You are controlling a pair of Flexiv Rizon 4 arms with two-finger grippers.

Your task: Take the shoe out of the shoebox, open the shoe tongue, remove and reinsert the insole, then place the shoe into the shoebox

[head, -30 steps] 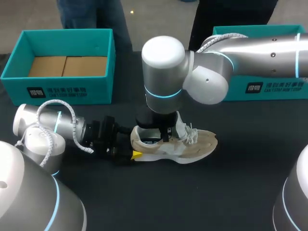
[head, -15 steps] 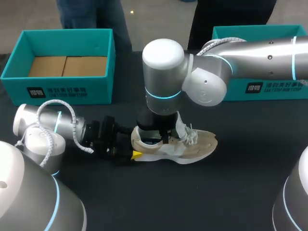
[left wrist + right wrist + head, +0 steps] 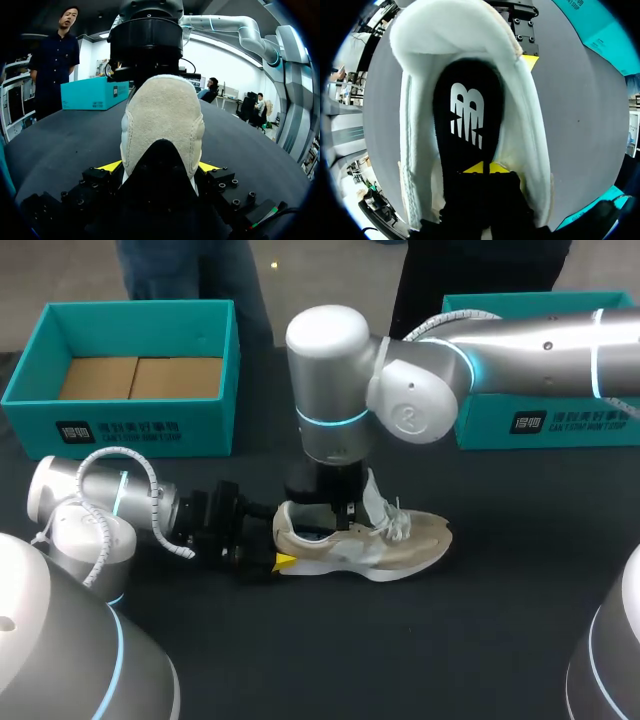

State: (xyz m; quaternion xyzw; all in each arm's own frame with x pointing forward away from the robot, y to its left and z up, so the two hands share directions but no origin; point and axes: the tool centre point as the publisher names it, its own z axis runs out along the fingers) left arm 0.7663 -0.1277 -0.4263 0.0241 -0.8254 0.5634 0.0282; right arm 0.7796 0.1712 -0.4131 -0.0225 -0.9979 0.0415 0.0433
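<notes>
While your left tool (image 3: 160, 167) clamps the shoe (image 3: 400, 540) by its heel on the counter (image 3: 470, 650), your right tool (image 3: 482, 169), tips together, rests on the insole (image 3: 465, 115); a hasty lift could drag the shoe loose.

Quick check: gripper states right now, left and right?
Left gripper: shut on the shoe at its heel.
Right gripper: shut, tips together on the insole inside the shoe; whether it pinches the insole cannot be told.

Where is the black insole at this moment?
In the right wrist view the insole lies inside the shoe, just ahead of the right gripper; the left gripper holds the shoe's heel.
</notes>
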